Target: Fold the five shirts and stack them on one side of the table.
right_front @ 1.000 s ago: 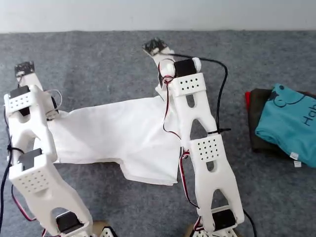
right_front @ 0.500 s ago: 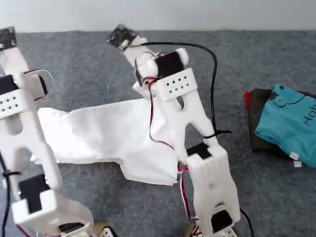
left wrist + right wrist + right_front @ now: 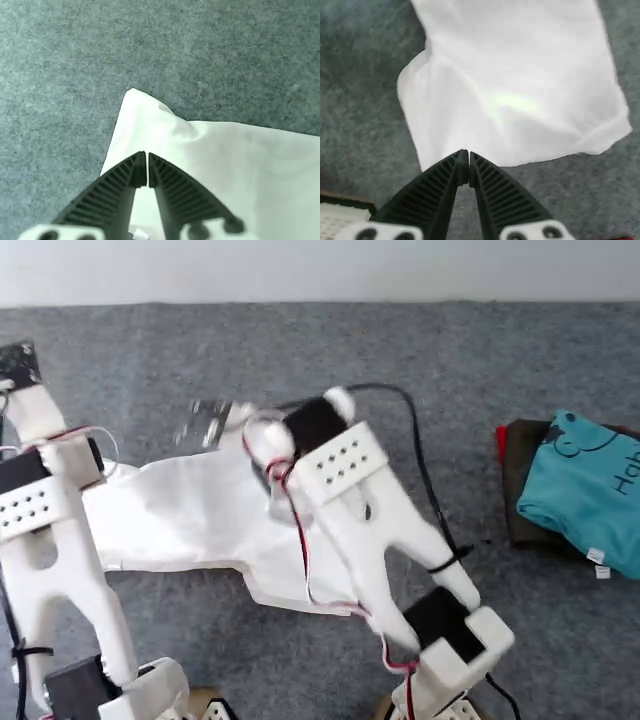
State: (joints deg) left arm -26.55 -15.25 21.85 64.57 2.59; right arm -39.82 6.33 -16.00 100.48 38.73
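Shirt (image 3: 190, 520), white, lay spread at about 8 o'clock on the bench (image 3: 480, 360) in the high view, well apart from the stack (image 3: 580, 490) of folded ones at 3 o'clock. Within the last second the right arm had swung from the cloth's 1 o'clock corner toward 7 o'clock. That left the right end effector (image 3: 205, 425) blurred over the right-hand part of the cloth. The left end effector (image 3: 18, 362) had risen over the left end of the cloth, which lay much as before.

In the left wrist view, the left end effector (image 3: 147, 155) was pressed together above a shirt (image 3: 225, 165) corner, with no cloth seen between its tips.

In the right wrist view, the right end effector (image 3: 468, 152) was likewise pressed together, over the shirt's (image 3: 520, 90) edge.

Both had probably finished one pass and were moving to new holds, with this shirt's folding not yet complete.
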